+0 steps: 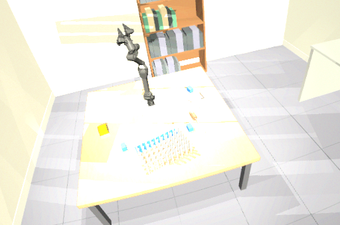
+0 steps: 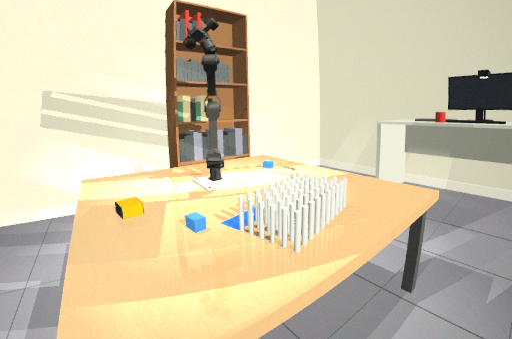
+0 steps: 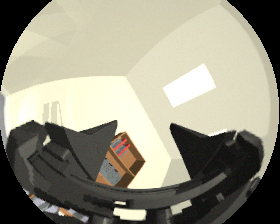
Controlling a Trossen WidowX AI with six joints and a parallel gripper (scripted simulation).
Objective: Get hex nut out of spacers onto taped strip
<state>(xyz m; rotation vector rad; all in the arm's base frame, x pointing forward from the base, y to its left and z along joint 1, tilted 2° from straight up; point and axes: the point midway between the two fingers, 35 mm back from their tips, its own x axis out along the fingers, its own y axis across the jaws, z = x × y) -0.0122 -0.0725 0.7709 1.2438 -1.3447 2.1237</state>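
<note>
Standing almost straight up from its white base plate [image 2: 201, 183] on the wooden tabletop [image 2: 150, 269], the grey arm [image 2: 212, 124] holds its gripper [image 1: 125, 30] high in the air with the fingers spread wide and nothing between them. In the wrist view the two dark fingers frame only the walls, the ceiling and the bookshelf [image 2: 171, 79]. Near the tabletop's front edge, the field of upright white spacers [image 2: 295, 204] stands in even rows, all vertical. The blue taped strip [image 2: 240, 220] lies on the side of the field nearest the blue cube [image 2: 195, 222]. The hex nut cannot be made out among the spacers in any view. A yellow block [image 2: 129, 207] rests well apart from the field, and a small orange item [image 1: 192, 115] lies between the base and the spacers; its kind cannot be told. No brand, label or writing is legible on anything in view.
</note>
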